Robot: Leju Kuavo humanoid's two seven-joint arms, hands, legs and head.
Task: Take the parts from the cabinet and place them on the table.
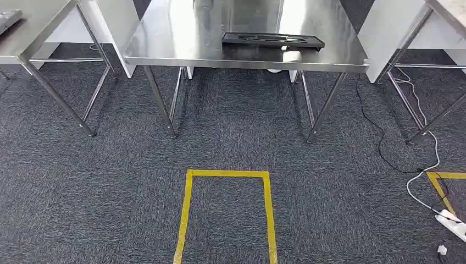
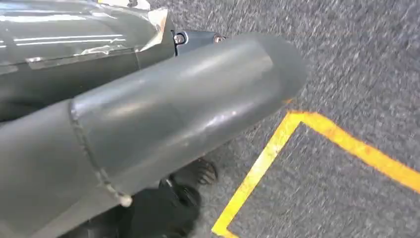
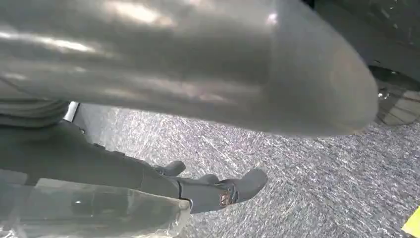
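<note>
Steel bench [image 1: 165, 47], far centre: carries a black moulded tray [image 1: 272, 39] near its front edge, right of middle; a white patch of glare just nearer. No legible writing.

Grey carpet [image 1: 110, 181]: yellow tape rectangle [image 1: 188, 209] near centre; white cable [image 1: 426, 165] and power strip [image 1: 453, 221] at right.

Left hand [image 2: 188, 188]: dark fingers partly hidden beside tape corner; state cannot be told.

Right hand [image 3: 218, 191]: dark fingers extended, holding nothing; small red mark, unreadable.

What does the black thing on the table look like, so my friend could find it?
Look at the middle steel table. Near its front edge lies a flat black tray with shallow cut-out slots. It is the one dark thing on that shiny top.
</note>
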